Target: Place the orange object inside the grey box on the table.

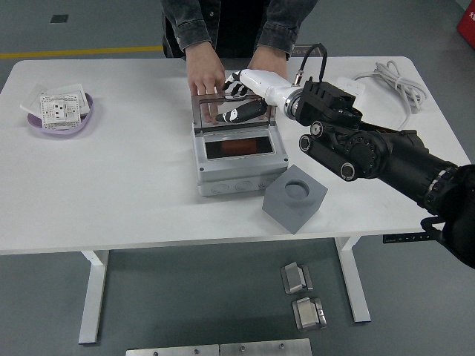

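Orange object [236, 147] sits inside the grey box [239, 169], centre of frame, visible through the top opening. The box's clear lid [234, 112] stands upright at its far edge.

Right hand [241, 102], white with black fingers, reaches in from the right side of the frame on a black arm [378, 156] and is at the lid: fingers loosely curled against the top of the clear panel, touching it. Can't tell whether it's actually gripping the lid or just resting on it. Nothing else in the hand.

Left arm not in frame.

Person stands at the far side, top centre. One of the person's hands [205, 78] lies flat on the table just behind the lid; the other hand [267, 61] is just behind the robot's wrist.

Grey cube [295, 197] with a round recess on top sits just right of and below the box, near its corner, not clearly touching.

Upper left: purple dish [62, 119] holding white parts. Upper right: coiled white cable [392, 80] on the white table [119, 185].

Below the table, metal blocks [303, 297] on the floor.
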Controlling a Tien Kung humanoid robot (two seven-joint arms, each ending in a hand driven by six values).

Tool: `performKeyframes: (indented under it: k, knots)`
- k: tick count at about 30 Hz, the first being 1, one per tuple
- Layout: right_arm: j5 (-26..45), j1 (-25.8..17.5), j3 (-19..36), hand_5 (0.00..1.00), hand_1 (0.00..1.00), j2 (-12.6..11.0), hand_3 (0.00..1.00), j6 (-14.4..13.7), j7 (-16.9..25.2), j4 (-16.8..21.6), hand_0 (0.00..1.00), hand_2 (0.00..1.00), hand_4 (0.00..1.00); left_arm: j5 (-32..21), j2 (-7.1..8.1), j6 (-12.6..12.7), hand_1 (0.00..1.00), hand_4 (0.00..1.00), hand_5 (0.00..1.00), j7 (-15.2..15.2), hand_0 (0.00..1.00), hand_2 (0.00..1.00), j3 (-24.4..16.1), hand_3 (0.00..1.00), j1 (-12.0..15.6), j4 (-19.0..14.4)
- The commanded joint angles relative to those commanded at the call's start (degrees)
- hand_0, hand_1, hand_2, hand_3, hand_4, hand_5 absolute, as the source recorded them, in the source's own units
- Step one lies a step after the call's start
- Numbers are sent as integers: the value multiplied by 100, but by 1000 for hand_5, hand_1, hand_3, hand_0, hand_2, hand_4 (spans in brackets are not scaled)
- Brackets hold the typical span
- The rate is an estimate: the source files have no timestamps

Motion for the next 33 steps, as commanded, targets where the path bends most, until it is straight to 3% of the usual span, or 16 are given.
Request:
performKeyframes:
  k: [9,19,33]
  knots:
    - [-584,-187,458,478,719,-214,801,-2,-60,542,799,732,915,30,-18,0,710,770,343,-4,715,571,-56,774,23,-2]
    - [-859,-502,514,517,712,-424,801,20,-104,884,798,732,939,71,-30,2,710,770,344,-6,716,571,-125,775,48,-3]
    - [-1903,-1100,1108,522,705,-864,803,11,-242,1937,787,732,942,106,-46,1,710,771,343,-6,716,571,-192,774,98,-9]
